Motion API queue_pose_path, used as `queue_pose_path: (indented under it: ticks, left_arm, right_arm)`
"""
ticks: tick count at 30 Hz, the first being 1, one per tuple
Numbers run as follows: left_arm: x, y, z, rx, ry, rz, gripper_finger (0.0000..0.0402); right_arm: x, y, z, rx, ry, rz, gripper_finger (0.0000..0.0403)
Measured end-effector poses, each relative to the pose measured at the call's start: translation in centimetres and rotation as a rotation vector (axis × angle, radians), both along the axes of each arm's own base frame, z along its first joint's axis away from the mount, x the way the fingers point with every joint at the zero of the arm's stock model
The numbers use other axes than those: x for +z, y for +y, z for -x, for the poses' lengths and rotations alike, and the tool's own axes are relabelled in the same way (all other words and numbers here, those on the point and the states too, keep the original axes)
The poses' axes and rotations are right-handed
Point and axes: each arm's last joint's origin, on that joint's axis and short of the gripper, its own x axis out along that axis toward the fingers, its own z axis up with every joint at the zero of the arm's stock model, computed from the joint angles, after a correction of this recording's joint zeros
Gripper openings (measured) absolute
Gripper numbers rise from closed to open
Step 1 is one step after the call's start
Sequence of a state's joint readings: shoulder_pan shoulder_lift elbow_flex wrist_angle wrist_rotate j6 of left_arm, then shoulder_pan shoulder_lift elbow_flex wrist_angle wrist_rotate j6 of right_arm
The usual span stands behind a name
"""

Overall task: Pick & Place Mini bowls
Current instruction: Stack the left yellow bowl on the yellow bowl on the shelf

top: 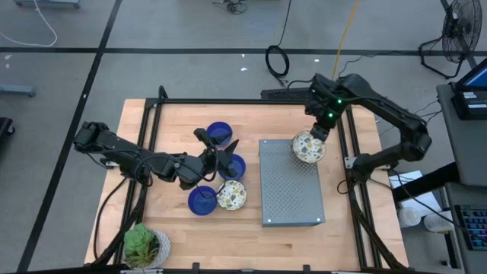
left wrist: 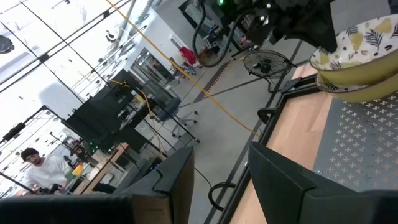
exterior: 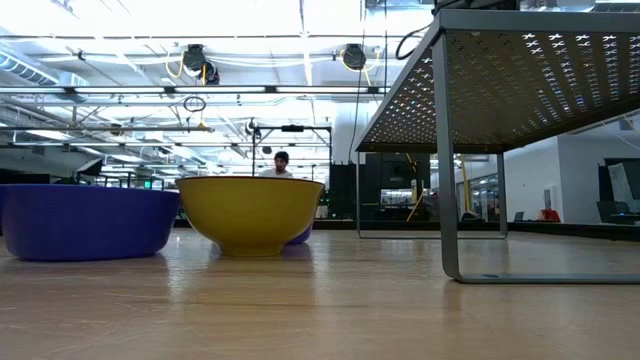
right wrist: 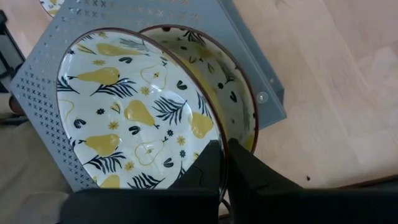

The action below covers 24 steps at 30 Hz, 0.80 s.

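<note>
Two patterned bowls, cream with yellow pears and dark leaves, are at the far right corner of the grey perforated stand (top: 289, 190). My right gripper (right wrist: 225, 165) is shut on the upper bowl (right wrist: 124, 106), which tilts over the lower bowl (right wrist: 239, 93) standing on the stand. Three blue bowls (top: 219, 133), (top: 234, 166), (top: 202, 201) and a third patterned bowl (top: 231, 195) sit on their bases on the wooden table. My left gripper (top: 221, 150) hovers open above the blue bowls, holding nothing. In the low view, a blue bowl (exterior: 85, 220) and a yellow-sided bowl (exterior: 250, 212) show. My right gripper pinches the upper bowl's rim (right wrist: 215, 134) on the side nearest the arm, one finger (right wrist: 208, 168) inside the bowl and one (right wrist: 249, 168) outside. It reaches down from above and from the far side. The bowl is tilted, its low side (left wrist: 367, 65) seemingly in the lower bowl.
The stand's near half (top: 293, 209) is bare perforated metal, raised on thin legs (exterior: 448, 170). A white pot with a green plant (top: 144, 245) stands at the near left corner. A black frame (top: 152, 114) borders the table. A person (left wrist: 37, 168) is far off in the room.
</note>
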<state>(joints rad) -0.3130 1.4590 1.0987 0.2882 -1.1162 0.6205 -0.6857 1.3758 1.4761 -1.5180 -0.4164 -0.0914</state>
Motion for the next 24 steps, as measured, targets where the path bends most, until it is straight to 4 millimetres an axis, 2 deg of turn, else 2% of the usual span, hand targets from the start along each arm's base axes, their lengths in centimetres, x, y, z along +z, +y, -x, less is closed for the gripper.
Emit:
queue_pose_path:
  ticks: [9, 24]
  left_arm:
    - [-0.01, 0.0, 0.0, 0.0, 0.0, 0.0, 0.0157]
    - [-0.01, 0.0, 0.0, 0.0, 0.0, 0.0, 0.0157]
  right_arm:
    - [-0.33, -0.34, -0.1, -0.023, 0.063, 0.045, 0.0]
    - [-0.33, -0.32, -0.07, -0.03, 0.068, 0.039, 0.0]
